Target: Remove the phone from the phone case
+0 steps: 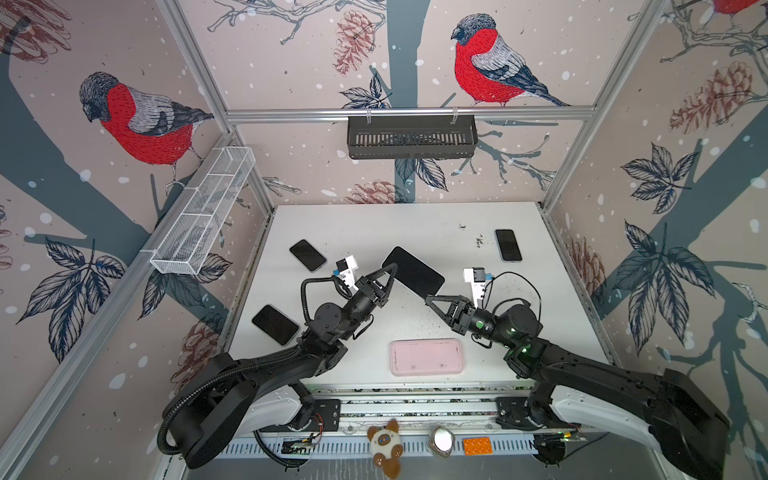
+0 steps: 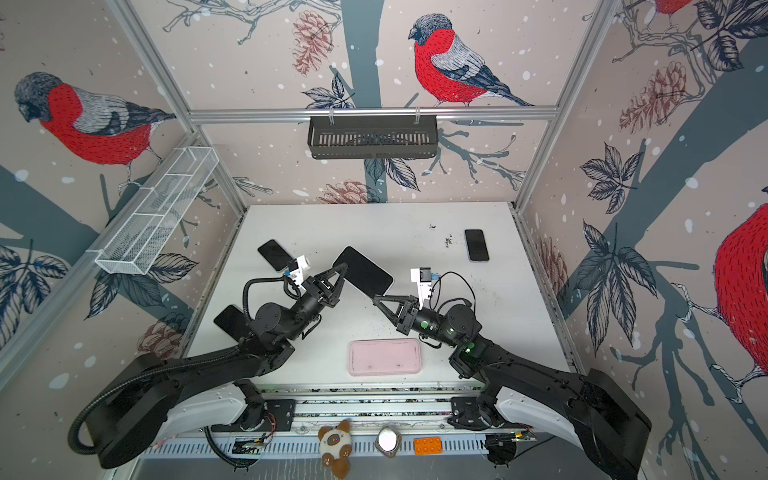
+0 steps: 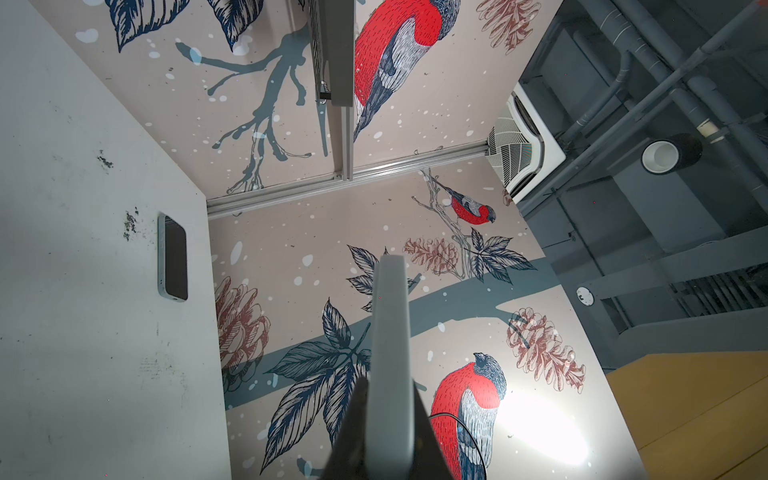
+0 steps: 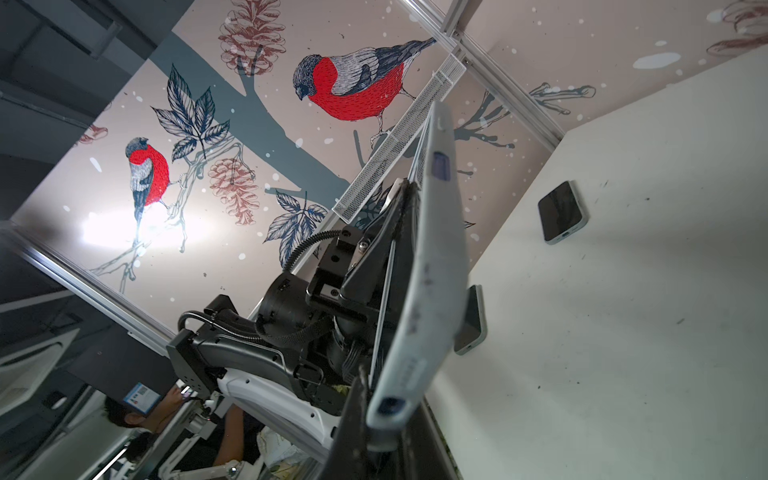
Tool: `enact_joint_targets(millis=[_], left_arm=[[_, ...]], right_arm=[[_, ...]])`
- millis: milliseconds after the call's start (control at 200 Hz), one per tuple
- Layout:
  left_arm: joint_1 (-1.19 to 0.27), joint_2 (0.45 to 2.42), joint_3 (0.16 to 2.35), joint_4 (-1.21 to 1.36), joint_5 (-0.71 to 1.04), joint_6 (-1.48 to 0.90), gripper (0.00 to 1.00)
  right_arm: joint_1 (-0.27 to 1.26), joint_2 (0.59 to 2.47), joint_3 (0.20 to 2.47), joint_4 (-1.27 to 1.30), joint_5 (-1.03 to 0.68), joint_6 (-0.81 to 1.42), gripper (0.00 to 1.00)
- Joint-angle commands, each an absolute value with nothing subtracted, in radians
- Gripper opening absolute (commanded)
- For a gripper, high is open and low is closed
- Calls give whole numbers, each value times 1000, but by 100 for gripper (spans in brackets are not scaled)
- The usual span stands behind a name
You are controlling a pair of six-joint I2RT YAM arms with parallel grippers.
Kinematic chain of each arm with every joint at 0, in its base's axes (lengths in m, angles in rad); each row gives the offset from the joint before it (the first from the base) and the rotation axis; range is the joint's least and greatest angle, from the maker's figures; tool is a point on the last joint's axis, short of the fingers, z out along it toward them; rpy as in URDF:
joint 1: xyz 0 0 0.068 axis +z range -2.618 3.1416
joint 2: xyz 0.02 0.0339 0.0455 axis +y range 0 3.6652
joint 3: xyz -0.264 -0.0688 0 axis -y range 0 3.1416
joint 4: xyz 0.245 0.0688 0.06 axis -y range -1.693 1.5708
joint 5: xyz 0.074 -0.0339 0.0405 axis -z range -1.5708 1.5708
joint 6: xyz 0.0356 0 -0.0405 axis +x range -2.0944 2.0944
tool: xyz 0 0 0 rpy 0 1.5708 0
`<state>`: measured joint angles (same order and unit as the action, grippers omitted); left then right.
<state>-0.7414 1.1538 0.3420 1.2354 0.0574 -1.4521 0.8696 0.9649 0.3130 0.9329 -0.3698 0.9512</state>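
A phone (image 1: 413, 270) with a dark screen sits in a pale grey-blue phone case (image 4: 432, 270) and is held tilted above the middle of the table in both top views. My left gripper (image 1: 392, 270) is shut on its left edge, and the case's edge (image 3: 390, 332) shows between the fingers of that gripper (image 3: 388, 399). My right gripper (image 1: 430, 298) is shut on the near right corner. In the right wrist view the case runs up from this gripper (image 4: 386, 415) and bows away from a thin straight edge beside it.
Three other dark phones lie on the white table (image 1: 457, 324): back left (image 1: 307, 254), left (image 1: 275, 324) and back right (image 1: 508, 245). A pink case (image 1: 427, 356) lies near the front edge. A black basket (image 1: 411, 137) and a white mesh basket (image 1: 203, 212) hang on the walls.
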Motion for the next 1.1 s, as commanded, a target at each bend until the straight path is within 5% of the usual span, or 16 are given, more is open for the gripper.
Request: enact_joint_targets(millis=[0,735,805,935,1096], left_arm=[[-742,1130,379,1105,48,-1487,0],[-742,1147,506,946,155,-1439,0],[-739,1134,497,944,146,-1433,0],[-728,1105,488,923,151,-1418,0],[-711,1076,476,902,167,-1394,0]], right_arm=[[901,931,296,818,-345,649,1],[906,909,353,571,-79,398,1],[904,861,322,573,-81,407,11],[875,755,288,502,-94,434,56],[774,641,302,362,-210,489,73]])
